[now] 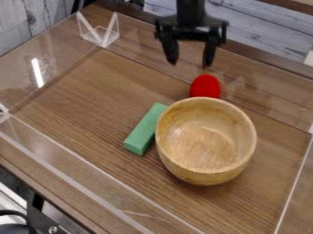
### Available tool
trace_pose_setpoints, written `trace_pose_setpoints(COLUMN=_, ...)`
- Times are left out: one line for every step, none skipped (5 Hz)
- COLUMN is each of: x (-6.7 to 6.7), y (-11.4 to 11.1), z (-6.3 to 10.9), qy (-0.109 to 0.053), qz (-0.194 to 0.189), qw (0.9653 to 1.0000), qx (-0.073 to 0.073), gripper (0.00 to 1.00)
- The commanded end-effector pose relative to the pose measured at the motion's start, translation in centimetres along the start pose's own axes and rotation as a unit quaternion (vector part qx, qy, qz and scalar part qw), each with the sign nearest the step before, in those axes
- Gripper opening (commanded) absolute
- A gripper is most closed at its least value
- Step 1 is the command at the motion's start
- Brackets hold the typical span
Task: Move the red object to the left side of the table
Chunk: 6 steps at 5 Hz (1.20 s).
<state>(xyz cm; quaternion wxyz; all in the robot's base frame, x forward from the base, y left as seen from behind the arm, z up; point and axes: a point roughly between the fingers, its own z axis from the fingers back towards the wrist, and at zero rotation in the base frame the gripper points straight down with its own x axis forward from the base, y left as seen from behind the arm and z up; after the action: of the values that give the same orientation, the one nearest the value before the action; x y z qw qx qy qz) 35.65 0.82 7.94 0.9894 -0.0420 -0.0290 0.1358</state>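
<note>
- The end effector [189,57] hangs over the far part of the surface [86,101], pointing straight down, with its two dark fingers [167,50] spread apart and nothing between them.
- The red object [206,86] sits on the wood-grain surface just below and to the right of the end effector in the picture; the fingers are clear of it and do not touch it.
- The red object lies right behind the far rim of the wooden bowl [206,140], close enough that the rim hides its lower edge; whether the two touch cannot be told.
- The wooden bowl stands upright toward the right of the surface, its hollow facing up with nothing inside.
- A green block [145,127] lies flat just beside the bowl's left side, its long axis running diagonally from near left to far right.
- Low clear walls [47,160] border the surface, and a small clear bracket [98,30] stands at the far left corner.
- The left part of the surface is bare wood, well apart from the red object.
</note>
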Motion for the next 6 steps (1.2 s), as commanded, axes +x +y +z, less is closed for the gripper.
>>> trace_pose_setpoints(x=0.7, y=-0.7, z=-0.5, qy=-0.012, qz=-0.005, qw=0.9999, qx=0.0, gripper=1.0)
trace_pose_setpoints(x=0.8, y=-0.8, z=-2.0, qy=-0.001, qz=-0.004, qw=1.0, qx=0.004, gripper=1.0)
trace_pose_setpoints(x=0.9, y=-0.8, z=-2.4, qy=0.0, qz=-0.003, qw=1.0, qx=0.004, gripper=0.0)
trace_pose_setpoints(x=0.9, y=-0.8, z=-2.4, qy=-0.001, qz=-0.003, qw=1.0, qx=0.003, gripper=0.0)
trace_pose_setpoints(x=1.0, y=-0.7, z=-0.3, qy=-0.016, qz=-0.003, qw=0.9998, qx=-0.009, gripper=0.0)
trace_pose_setpoints(x=1.1, y=-0.5, z=2.7, qy=-0.038, qz=-0.004, qw=0.9989, qx=-0.028, gripper=0.0)
